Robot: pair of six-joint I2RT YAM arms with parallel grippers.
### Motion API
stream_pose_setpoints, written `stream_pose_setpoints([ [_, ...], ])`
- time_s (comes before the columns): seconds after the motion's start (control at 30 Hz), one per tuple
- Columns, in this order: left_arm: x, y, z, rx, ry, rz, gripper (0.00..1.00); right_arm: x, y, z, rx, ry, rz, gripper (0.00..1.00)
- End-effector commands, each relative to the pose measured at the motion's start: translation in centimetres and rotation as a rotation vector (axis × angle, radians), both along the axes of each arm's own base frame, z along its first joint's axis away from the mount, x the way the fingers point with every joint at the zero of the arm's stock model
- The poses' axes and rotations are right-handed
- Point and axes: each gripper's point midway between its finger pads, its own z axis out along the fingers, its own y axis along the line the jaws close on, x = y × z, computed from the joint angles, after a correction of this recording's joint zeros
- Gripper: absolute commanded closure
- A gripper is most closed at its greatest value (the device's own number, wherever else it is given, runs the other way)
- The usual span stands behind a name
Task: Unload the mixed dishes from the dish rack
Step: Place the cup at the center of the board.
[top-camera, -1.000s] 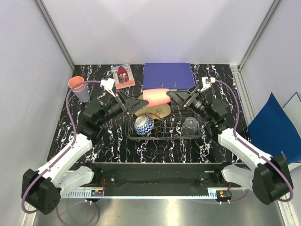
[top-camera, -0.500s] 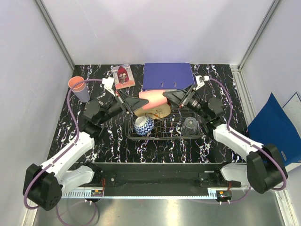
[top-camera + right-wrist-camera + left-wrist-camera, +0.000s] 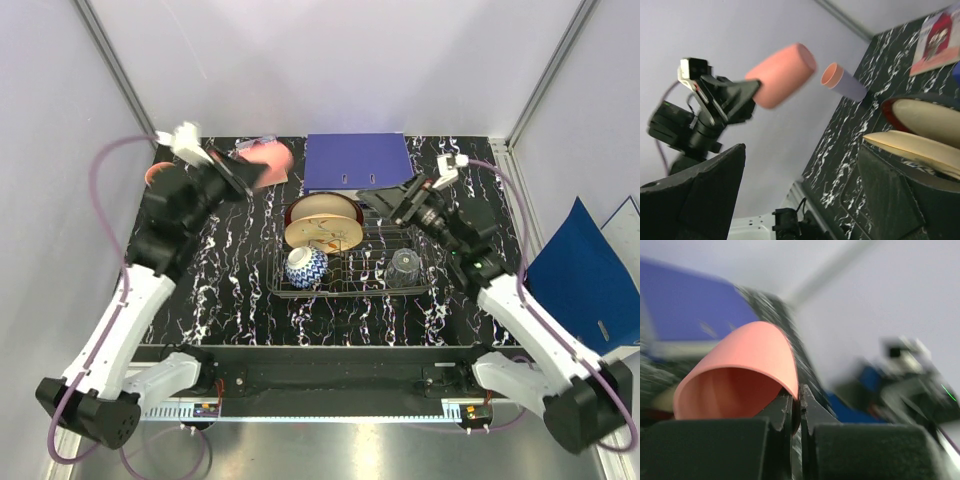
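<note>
**Q:** What is the left gripper (image 3: 246, 176) doing?

**A:** Its fingers (image 3: 782, 412) are clamping together on the wall of a pink cup (image 3: 268, 158) at the mouth. 1 finger is sitting inside the rim and 1 outside. The cup is lying on its side in the air with its closed end pointing away from the wrist. It is hanging over the back-left part of the bench (image 3: 235, 300), to the left of the blue binder (image 3: 355, 158) and well apart from the dish rack (image 3: 350, 290). In the top view it is covering most of the picture card (image 3: 246, 146).

**Q:** And the right gripper (image 3: 378, 203)?

**A:** It is hovering at the rack's back-right edge. Its fingers (image 3: 705, 195) are standing wide apart and gripping nothing.

**Q:** What is sitting in the rack?

**A:** 4 pieces. The red-rimmed cream bowl (image 3: 322, 207) and the cream painted plate (image 3: 322, 237) are leaning on edge, one against the other, at the back-left. The blue-white bowl (image 3: 305, 267) is sitting in front of them, and the clear glass (image 3: 405, 265) is standing in the front-right part.

**Q:** Anything else off the rack?

**A:** The lilac cup (image 3: 847, 85) is standing at the bench's back-left corner, a pink rim showing at its mouth. In the top view the left arm is hiding most of it.
</note>
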Motion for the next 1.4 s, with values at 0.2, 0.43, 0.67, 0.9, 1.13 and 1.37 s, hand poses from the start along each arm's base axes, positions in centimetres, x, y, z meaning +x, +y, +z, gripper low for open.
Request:
stream_pose_setpoints([
  [0.2, 9.3, 20.3, 2.5, 0.497, 0.251, 0.938, 1.00, -0.5, -5.9, -1.8, -0.255, 0.016, -0.297, 0.00],
  [0.43, 14.1, 26.0, -0.4, 0.563, 0.459, 1.036, 1.00, -2.3, -8.0, -3.0, -0.344, 0.020, -0.341, 0.00],
  [0.67, 16.7, 29.9, -3.0, 0.592, 0.550, 1.086, 1.00, -3.8, -9.3, -3.0, -0.379, -0.009, -0.364, 0.00],
  [0.9, 17.6, 31.6, -4.9, 0.594, 0.602, 1.094, 1.00, -3.9, -10.0, -3.1, -0.398, -0.034, -0.395, 0.00],
  [1.13, 19.4, 31.7, -8.0, 0.555, 0.665, 1.024, 1.00, -3.5, -9.4, -3.7, -0.399, -0.020, -0.368, 0.00],
  [1.37, 20.9, 31.5, -9.0, 0.533, 0.672, 1.001, 1.00, -3.1, -9.2, -4.3, -0.416, -0.015, -0.365, 0.00],
])
